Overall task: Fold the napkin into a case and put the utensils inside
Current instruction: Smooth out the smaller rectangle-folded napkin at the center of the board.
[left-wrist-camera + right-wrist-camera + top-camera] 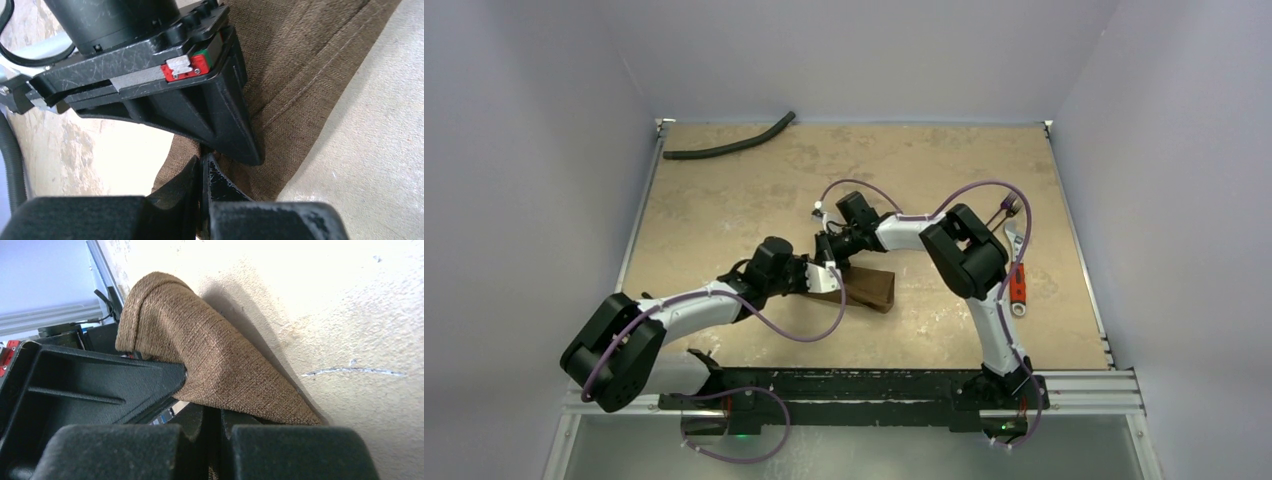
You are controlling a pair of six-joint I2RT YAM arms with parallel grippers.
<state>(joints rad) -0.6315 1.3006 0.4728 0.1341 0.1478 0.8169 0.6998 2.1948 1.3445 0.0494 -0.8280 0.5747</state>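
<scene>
The brown napkin [871, 289] lies bunched in the middle of the table, partly under both wrists. My left gripper [832, 279] is shut on the napkin's near-left edge; in the left wrist view its fingertips [192, 172] pinch the cloth [310, 65]. My right gripper [828, 247] is shut on a raised fold of the napkin [215, 355], with brown cloth showing between its fingers [197, 415]. The two grippers sit tip to tip, almost touching. The utensils [1015, 243] lie on the table at the right, partly hidden behind the right arm's elbow.
A long black curved hose [729, 146] lies at the table's far left corner. A red-handled piece [1018, 287] sits among the items beside the right arm. Purple cables loop over both arms. Metal rails edge the table's sides.
</scene>
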